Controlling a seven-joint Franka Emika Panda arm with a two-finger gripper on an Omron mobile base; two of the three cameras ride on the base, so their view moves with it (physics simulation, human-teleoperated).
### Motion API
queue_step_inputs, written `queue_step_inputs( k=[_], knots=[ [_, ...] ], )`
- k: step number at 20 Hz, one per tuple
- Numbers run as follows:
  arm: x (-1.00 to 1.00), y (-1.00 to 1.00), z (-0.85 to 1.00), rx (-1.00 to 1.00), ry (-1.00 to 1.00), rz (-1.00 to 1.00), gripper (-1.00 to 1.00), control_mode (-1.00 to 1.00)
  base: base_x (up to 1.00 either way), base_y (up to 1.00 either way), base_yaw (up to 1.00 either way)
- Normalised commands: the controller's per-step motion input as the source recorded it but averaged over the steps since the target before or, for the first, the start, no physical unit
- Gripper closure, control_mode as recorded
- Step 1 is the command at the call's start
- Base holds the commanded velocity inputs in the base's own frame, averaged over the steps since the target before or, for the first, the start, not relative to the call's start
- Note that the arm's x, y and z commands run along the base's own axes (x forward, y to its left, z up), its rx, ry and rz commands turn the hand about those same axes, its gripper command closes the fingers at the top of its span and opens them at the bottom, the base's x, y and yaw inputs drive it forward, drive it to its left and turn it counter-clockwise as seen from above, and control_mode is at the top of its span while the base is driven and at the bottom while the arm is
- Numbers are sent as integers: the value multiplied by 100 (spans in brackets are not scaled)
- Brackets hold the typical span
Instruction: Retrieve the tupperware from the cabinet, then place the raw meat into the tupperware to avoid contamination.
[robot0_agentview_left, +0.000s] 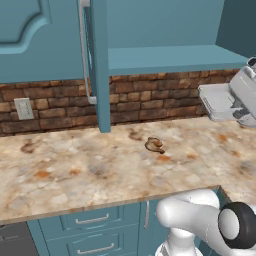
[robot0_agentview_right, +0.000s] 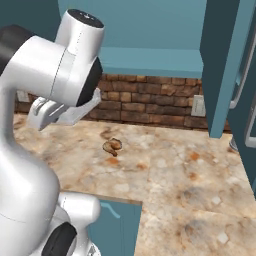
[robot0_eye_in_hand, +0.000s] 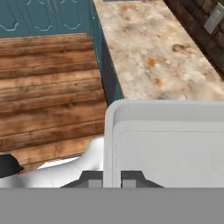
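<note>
At the right edge of the left base view, the tupperware (robot0_agentview_left: 216, 102) hangs in the air above the worktop (robot0_agentview_left: 100, 172), out of the cabinet (robot0_agentview_left: 165, 30) — so the retrieval half looks done. The tool (robot0_eye_in_hand: 112, 178) is pinched together on the container's rim, its two tips straddling the near wall at the bottom of the hand view, where the pale tray (robot0_eye_in_hand: 168, 144) covers the lower right of the frame. The raw meat (robot0_agentview_left: 154, 145) lies untouched near the middle of the worktop, well apart from the container; setting the box down and moving the meat into it are, I judge, what is left. The cabinet door (robot0_agentview_left: 98, 65) stands wide open, its handle (robot0_agentview_left: 84, 55) facing the camera.

Hard to read — in the right base view the arm's big white links cover most of the tupperware (robot0_agentview_right: 55, 112), and the tool's grip point is hidden behind the wrist there.
</note>
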Motion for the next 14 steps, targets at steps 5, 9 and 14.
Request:
queue_step_inputs(
  k=[5,9,14],
  knots=[
    [-82,21,-39,0,13,9,100,-100,0,0,0],
    [-63,26,-43,0,19,9,100,-100,0,0,0],
    [-45,30,-51,0,21,9,100,-100,0,0,0]
  ],
)
